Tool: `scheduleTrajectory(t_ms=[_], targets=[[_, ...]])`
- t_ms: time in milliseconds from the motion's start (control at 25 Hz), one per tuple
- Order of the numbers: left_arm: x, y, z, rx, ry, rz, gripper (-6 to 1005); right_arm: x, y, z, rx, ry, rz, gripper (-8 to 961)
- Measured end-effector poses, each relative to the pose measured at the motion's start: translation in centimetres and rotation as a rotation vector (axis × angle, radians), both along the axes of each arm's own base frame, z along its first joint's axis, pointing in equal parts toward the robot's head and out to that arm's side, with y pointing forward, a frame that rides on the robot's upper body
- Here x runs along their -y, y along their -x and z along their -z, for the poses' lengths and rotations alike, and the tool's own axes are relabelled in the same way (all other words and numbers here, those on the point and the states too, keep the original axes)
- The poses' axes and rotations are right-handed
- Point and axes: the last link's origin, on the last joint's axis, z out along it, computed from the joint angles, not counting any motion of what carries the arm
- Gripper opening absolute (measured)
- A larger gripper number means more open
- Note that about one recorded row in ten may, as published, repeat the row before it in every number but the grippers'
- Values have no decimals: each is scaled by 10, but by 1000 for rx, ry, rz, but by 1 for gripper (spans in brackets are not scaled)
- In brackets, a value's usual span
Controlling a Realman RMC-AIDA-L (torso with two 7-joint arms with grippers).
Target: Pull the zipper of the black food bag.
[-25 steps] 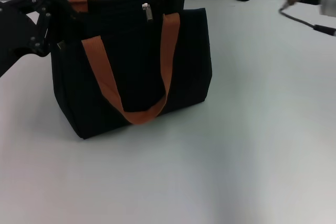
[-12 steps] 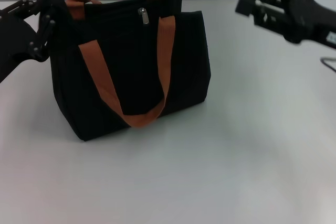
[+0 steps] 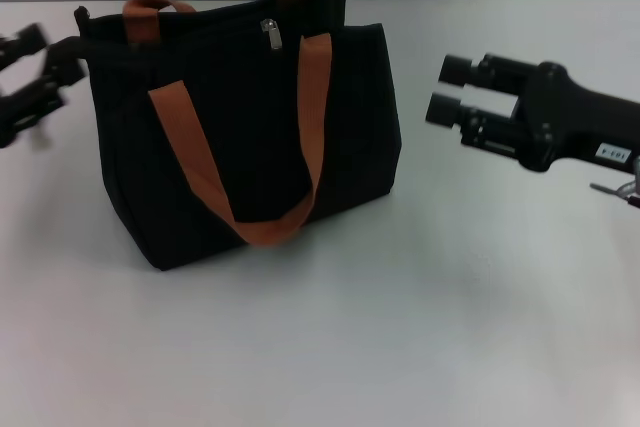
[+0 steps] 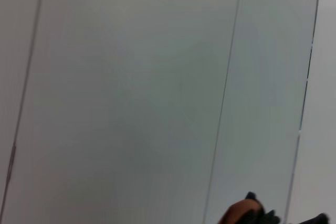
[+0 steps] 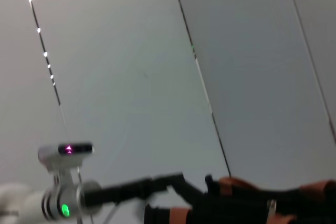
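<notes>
Drawing back toward the front, the right gripper [image 3: 447,90] hung with jaws apart, well clear of the black food bag [image 3: 245,127]; the zipper [image 3: 270,33] sat untouched on top.

You're looking at a black food bag [image 3: 250,137] of matt woven cloth, its handles [image 3: 310,117] flat brown-orange webbing. Its zipper [image 3: 270,34] pull is small, shiny silver metal. Under it, your table [image 3: 400,327] is smooth, pale and faintly glossy. The right hand [image 3: 447,92] looks like matt black plastic or metal.
</notes>
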Motion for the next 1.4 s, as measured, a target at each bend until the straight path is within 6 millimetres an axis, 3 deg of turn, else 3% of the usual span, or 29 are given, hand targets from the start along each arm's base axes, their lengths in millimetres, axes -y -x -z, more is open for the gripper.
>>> scheduleTrajectory(t_ms=[120, 360, 440, 520, 560, 640, 720, 920, 1080, 1400], targets=[[11, -1, -23, 16, 53, 28, 606, 3, -3, 5, 30, 9, -10, 606], [22, -16, -22, 33, 136, 146, 733, 9, -8, 14, 78, 24, -42, 618], [26, -23, -13, 23, 169, 212, 784, 11, -8, 18, 99, 27, -66, 622], [35, -34, 7, 10, 208, 320, 784, 17, -9, 25, 128, 34, -118, 626], [35, -34, 7, 10, 208, 320, 784, 17, -9, 25, 128, 34, -118, 628], [41, -41, 27, -15, 256, 387, 784, 21, -10, 30, 145, 48, -149, 632], [53, -48, 66, -78, 382, 464, 784, 30, -11, 38, 168, 89, -206, 636], [60, -43, 95, -128, 457, 446, 784, 42, -16, 52, 176, 117, -235, 678], [63, -36, 107, -149, 440, 426, 784, 46, -19, 60, 171, 97, -255, 812], [64, -34, 107, -157, 438, 431, 784, 43, -16, 68, 186, 101, -266, 823]])
